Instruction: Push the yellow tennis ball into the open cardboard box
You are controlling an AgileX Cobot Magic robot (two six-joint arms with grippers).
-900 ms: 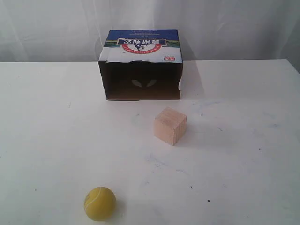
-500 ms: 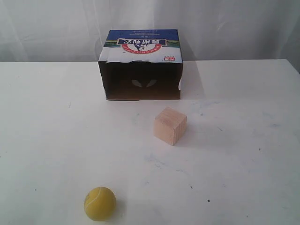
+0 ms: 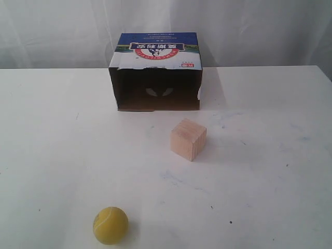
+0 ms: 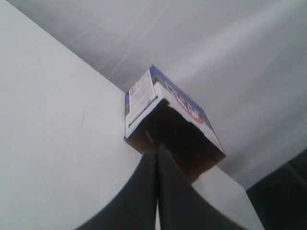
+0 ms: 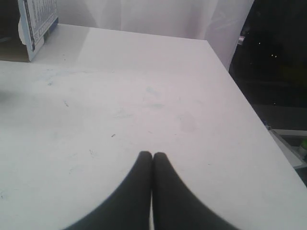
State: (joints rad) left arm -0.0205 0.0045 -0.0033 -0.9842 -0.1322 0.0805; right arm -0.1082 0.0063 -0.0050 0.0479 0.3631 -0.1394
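The yellow tennis ball [image 3: 110,225] rests on the white table near the front edge, left of centre. The open cardboard box [image 3: 155,72] stands at the back, its dark opening facing forward and its blue-and-white printed panel on top. The box [image 4: 168,124] also shows in the left wrist view, beyond my left gripper [image 4: 157,149], whose black fingers are pressed together with nothing between them. My right gripper [image 5: 152,156] is shut too, over bare table, with a corner of the box [image 5: 36,24] at the far side. Neither gripper appears in the exterior view.
A pale wooden cube [image 3: 188,139] sits between the ball and the box, slightly right of the box's opening. The white table [image 3: 270,155] ends at the right against a dark drop. White curtain hangs behind.
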